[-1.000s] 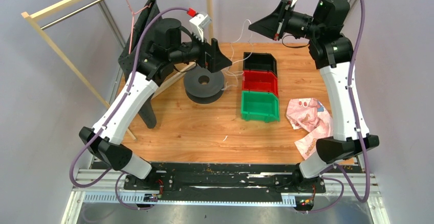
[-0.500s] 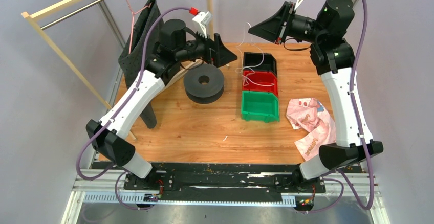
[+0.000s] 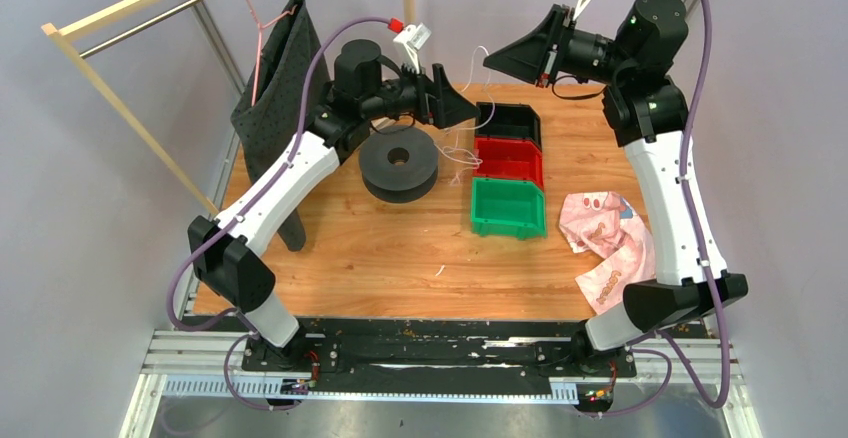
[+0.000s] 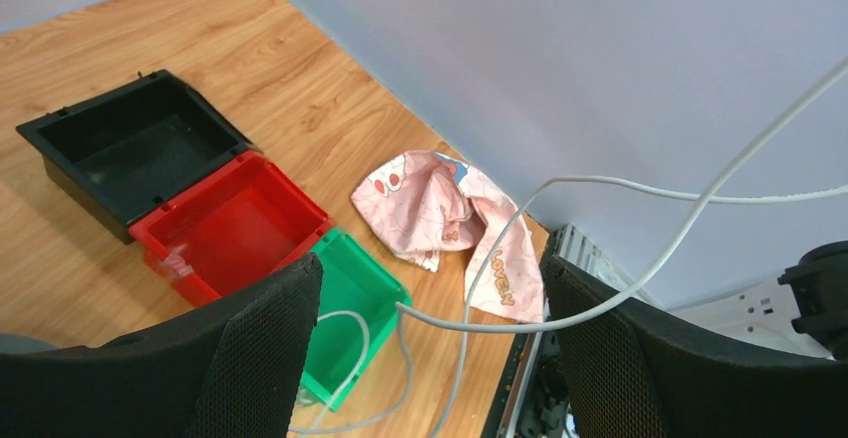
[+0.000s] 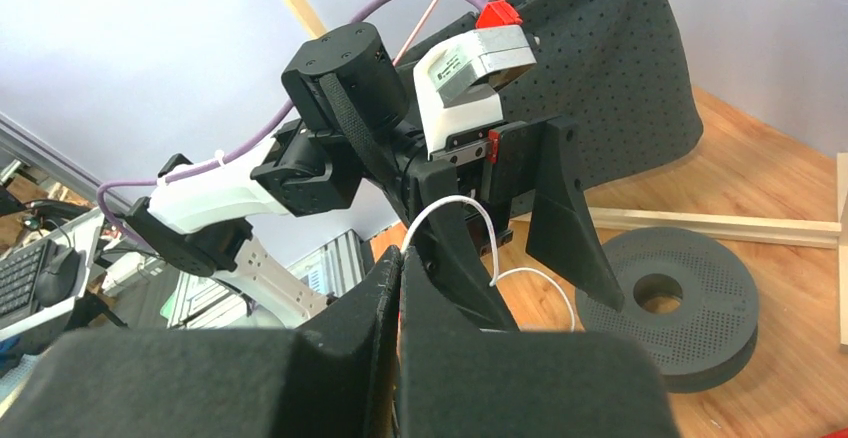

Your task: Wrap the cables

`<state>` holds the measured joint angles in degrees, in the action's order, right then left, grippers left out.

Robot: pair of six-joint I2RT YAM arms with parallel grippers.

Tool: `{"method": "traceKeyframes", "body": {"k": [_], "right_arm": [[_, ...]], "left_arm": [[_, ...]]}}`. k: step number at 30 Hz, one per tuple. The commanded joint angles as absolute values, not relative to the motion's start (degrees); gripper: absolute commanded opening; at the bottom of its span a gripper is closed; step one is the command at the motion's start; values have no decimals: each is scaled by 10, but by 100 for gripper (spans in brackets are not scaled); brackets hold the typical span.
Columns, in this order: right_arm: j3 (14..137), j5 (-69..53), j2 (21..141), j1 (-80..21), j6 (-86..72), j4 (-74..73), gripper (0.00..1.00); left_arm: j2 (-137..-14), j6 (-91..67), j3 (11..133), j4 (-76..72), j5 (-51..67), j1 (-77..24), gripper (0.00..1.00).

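Observation:
A thin white cable hangs in loose loops above the back of the table, near the bins. My right gripper is raised at the back, and in the right wrist view it is shut on the cable, which comes out at its tip. My left gripper is open just left of and below it. In the left wrist view the cable runs across the gap of the left gripper without touching the fingers.
A black perforated spool lies under the left arm. Black, red and green bins stand in a row. A pink cloth lies at the right. A dark cloth hangs on a wooden rack at the left.
My left arm has swung right, bringing its open gripper close to the right gripper. The right gripper has risen slightly with the cable, and the loops have shifted.

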<state>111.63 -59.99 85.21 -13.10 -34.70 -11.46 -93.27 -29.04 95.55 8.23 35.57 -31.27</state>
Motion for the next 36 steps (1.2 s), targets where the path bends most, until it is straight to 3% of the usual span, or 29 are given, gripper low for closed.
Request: {"method": "traceKeyframes", "body": {"k": [1,5,15,24,31,36], "right_arm": [[1116,-585,840,-130,-367,-111,1],[1154,-492,857,-128,-378,-209,1],[1125,-428,865,-128,-449,-221,1],[1076,-277,844,-129,-544,-253,1],[1071,-233,839,-133,-582,-254,1],[1061,-222,837,-135,-604,-250,1]], "left_arm": [[-928,-266,968,108,343,-314,86],[-906,-187,989,184,304,-314,100],[-850,-37,927,267,311,-314,100],[-819,-126,851,224,291,-317,95],[-818,-307,707,15,258,-322,95],[-864,-320,725,13,226,-337,96]]}}
